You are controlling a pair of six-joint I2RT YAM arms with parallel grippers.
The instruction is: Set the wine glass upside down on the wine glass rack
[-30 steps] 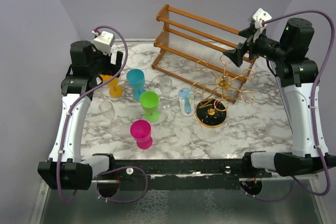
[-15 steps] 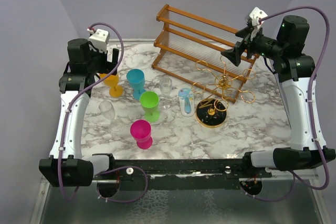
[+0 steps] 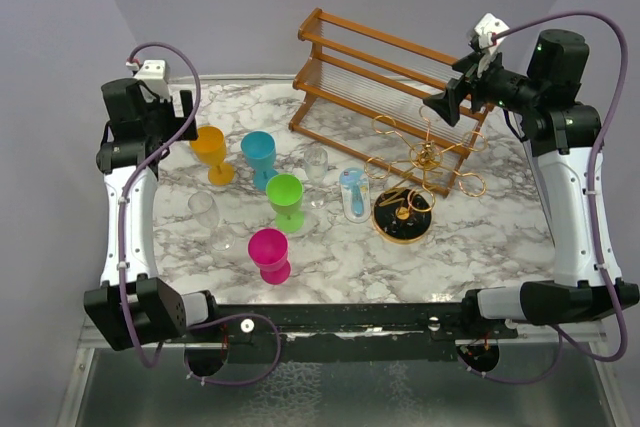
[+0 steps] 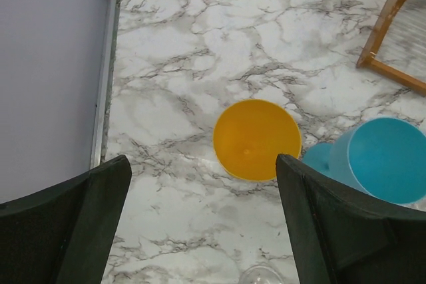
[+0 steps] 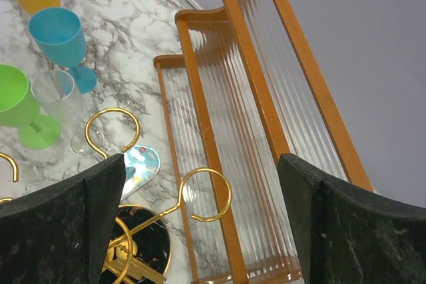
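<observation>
Left gripper [image 4: 203, 163] fingers apart above orange cup [image 4: 256, 139], right gripper [image 5: 201, 161] fingers apart over wooden rack [image 5: 219, 144], wine glass [image 3: 316, 163] upright on table [image 3: 485, 239]

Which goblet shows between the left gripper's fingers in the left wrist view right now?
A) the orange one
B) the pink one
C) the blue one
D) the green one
A: the orange goblet sits on the marble between the two fingers of the open left gripper, seen from above, while the blue goblet lies off to the side, partly behind one finger.
</observation>
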